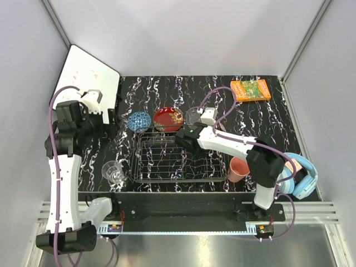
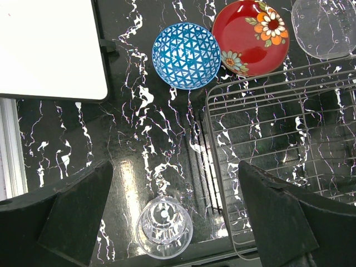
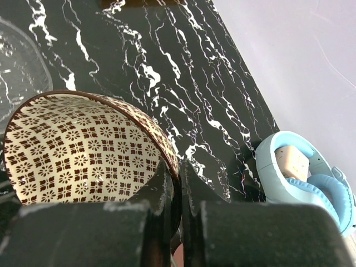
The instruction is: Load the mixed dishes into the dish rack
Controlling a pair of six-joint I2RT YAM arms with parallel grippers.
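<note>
The left gripper hangs with its fingers spread wide and nothing between them. Directly under it, roughly midway between the two fingers, the clear glass cup stands on the black marbled table, untouched. Out past the fingertips sit the blue patterned bowl and, to its right and almost touching it, the red gold-patterned dish. The clear glass bowl comes next along the same row. All three lie just beyond the far rim of the dish rack, whose near-left corner runs beneath this gripper's right-hand finger.

Further right, the right gripper is pressed together on the rim of the beige-brown patterned bowl — one finger inside the wall, one outside. The bowl hangs tilted to that gripper's left, above the far part of the rack. Whether it touches the wires I cannot tell. To the gripper's right, well apart, the salmon-pink cup stands just beside the rack's right end, with the blue headphones beyond it.

By my reading the job is barely begun — the rack's wires look bare, one dish is in hand, and five remain on the table.
</note>
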